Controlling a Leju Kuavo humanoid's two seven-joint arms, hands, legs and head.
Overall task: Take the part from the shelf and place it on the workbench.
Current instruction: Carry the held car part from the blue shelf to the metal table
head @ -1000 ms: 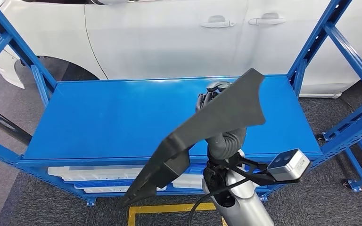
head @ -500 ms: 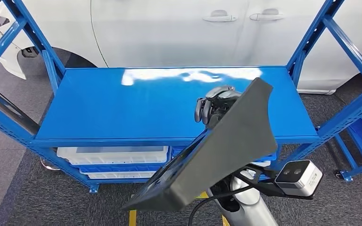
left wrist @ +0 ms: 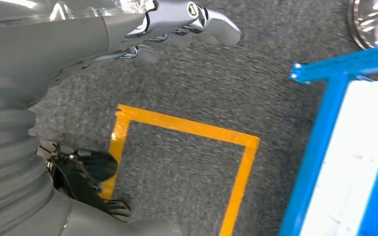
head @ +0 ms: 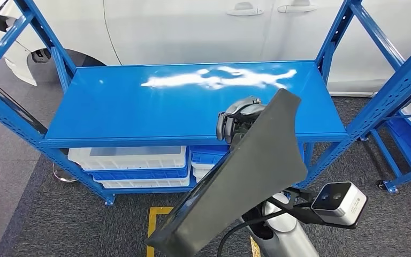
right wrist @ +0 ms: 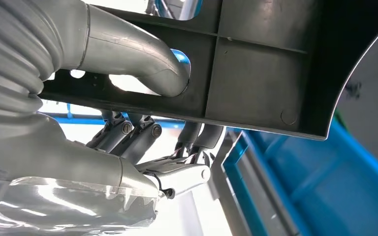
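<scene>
Part (head: 246,176) lower and nearer, shelf (head: 139,107) farther back.

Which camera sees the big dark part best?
The head view: most of the dark grey part shows, tilted, gripped by the right hand. The right wrist view gives just its ribbed underside, close up. The left wrist view faces carpet.

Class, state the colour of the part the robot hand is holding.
Dark grey, nearly black. The part, held by the right robot hand, shows best in the head view.

The dark part (head: 246,171) hides most of the right hand (head: 235,120); its lower corner is cut off at the frame's edge, and the grip itself is apparently obscured.
</scene>
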